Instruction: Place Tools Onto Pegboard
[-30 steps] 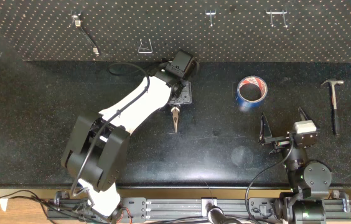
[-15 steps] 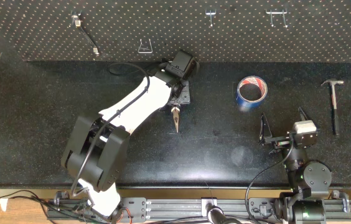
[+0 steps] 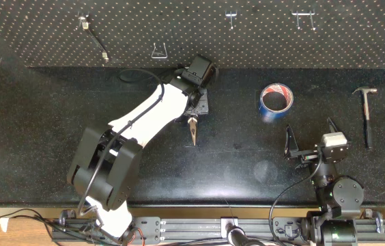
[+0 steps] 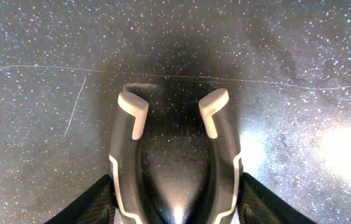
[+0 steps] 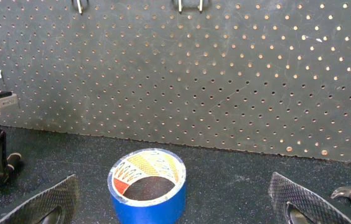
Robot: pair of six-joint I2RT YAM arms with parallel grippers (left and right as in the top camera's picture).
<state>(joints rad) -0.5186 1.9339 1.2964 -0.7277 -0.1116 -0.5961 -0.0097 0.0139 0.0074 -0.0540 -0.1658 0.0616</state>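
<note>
Black-handled pliers point(image 3: 192, 130) lie on the dark table just below the pegboard point(image 3: 199, 31), nose pointing toward the arm bases. My left gripper point(image 3: 196, 104) stands over their handles. In the left wrist view the two handles point(image 4: 129, 155) with pale tips sit between my fingers point(image 4: 85, 205), which press on their outer sides. My right gripper point(image 3: 312, 142) rests low at the right, open and holding nothing, its fingers point(image 5: 42, 202) spread wide and facing a blue tape roll point(image 5: 147, 185).
The tape roll point(image 3: 276, 100) stands right of centre, and a hammer point(image 3: 366, 116) lies at the far right. On the pegboard hang a thin tool point(image 3: 94, 37), a triangular hook point(image 3: 158, 51) and two bare hooks point(image 3: 231, 15) point(image 3: 304, 17).
The pliers' nose has shifted very slightly to the right under the left gripper. The right arm has not moved.
</note>
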